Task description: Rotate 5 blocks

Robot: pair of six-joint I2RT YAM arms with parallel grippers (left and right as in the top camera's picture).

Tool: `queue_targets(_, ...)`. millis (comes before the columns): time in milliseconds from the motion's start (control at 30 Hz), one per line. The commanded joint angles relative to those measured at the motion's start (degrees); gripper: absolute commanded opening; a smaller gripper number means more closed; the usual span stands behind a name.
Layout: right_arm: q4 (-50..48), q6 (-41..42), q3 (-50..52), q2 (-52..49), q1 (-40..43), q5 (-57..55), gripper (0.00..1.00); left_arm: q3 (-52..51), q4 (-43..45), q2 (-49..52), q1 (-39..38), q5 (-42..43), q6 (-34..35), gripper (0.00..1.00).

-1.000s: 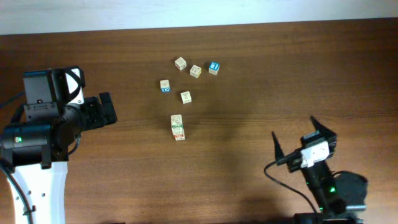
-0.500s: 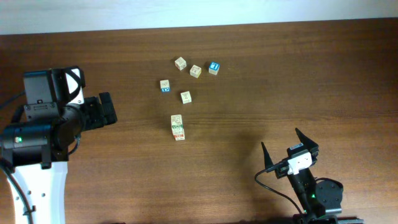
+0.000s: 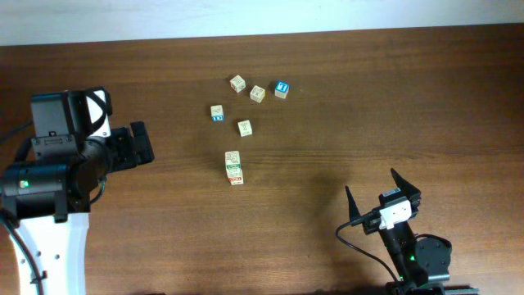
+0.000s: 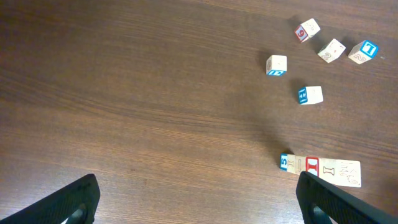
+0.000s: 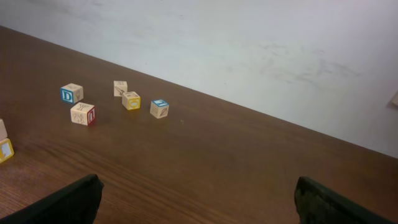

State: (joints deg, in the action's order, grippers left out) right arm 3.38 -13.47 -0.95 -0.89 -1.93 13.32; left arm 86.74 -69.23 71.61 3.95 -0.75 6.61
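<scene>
Pale-wood alphabet cubes (image 3: 244, 128) dot the dark-brown wooden bench (image 3: 368, 98), and we judge the stacked pair (image 3: 234, 167), one cube on top of the other, nearest, closer to our left arm's (image 3: 82, 164) spread, empty jaws than our right arm's (image 3: 401, 242), equally spread and empty, the rest scattered beyond toward a white wall (image 5: 249, 37).

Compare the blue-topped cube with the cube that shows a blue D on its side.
The blue-topped cube carries its blue on the upward face. The D cube has a pale top and its blue on a side face. The blue-topped cube sits farthest toward the right arm, the D cube farthest toward the left arm. Both are small pale-wood alphabet cubes, each standing apart from its neighbours.
</scene>
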Motion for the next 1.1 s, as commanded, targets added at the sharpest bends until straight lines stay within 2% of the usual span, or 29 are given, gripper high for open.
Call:
queue_targets(0, 0.00, 0.66, 0.63, 0.70, -0.31, -0.68, 0.98, 0.68, 0.09, -0.33, 0.09, -0.57, -0.70, 0.99)
queue_targets(267, 0.02, 0.66, 0.63, 0.70, -0.31, -0.68, 0.98, 0.46, -0.92, -0.66, 0.09, -3.04, -0.96, 0.99)
queue_targets(367, 0.02, 0.66, 0.63, 0.70, -0.31, -0.68, 0.98, -1.86, 1.99, -3.48, 0.15, -4.22, -1.55, 0.99)
queue_targets(467, 0.02, 0.66, 0.63, 0.70, -0.31, -0.68, 0.98, -10.43, 14.43, -8.94, 0.20, -2.38, -7.78, 0.99)
queue_targets(533, 0.02, 0.66, 0.63, 0.70, -0.31, -0.68, 0.98, -19.65, 25.07, -14.23, 0.35, 0.24, -11.98, 0.99)
queue_targets(667, 0.02, 0.66, 0.63, 0.70, -0.31, -0.68, 0.98, -36.61, 41.86, -24.79, 0.37, 1.42, -14.08, 0.99)
queue_targets(800, 0.00, 0.68, 0.63, 0.70, -0.31, -0.68, 0.98, -51.12, 54.97, -35.12, 1.40, 1.42, -14.49, 0.99)
queue_targets(933, 0.00, 0.66, 0.63, 0.70, -0.31, -0.68, 0.98, -63.01, 63.76, -45.44, 1.46, 1.44, -17.90, 0.99)
queue_targets(1067, 0.00, 0.66, 0.63, 0.70, -0.31, -0.68, 0.98, -72.19, 68.54, -54.18, 1.46, 1.44, -17.92, 0.99)
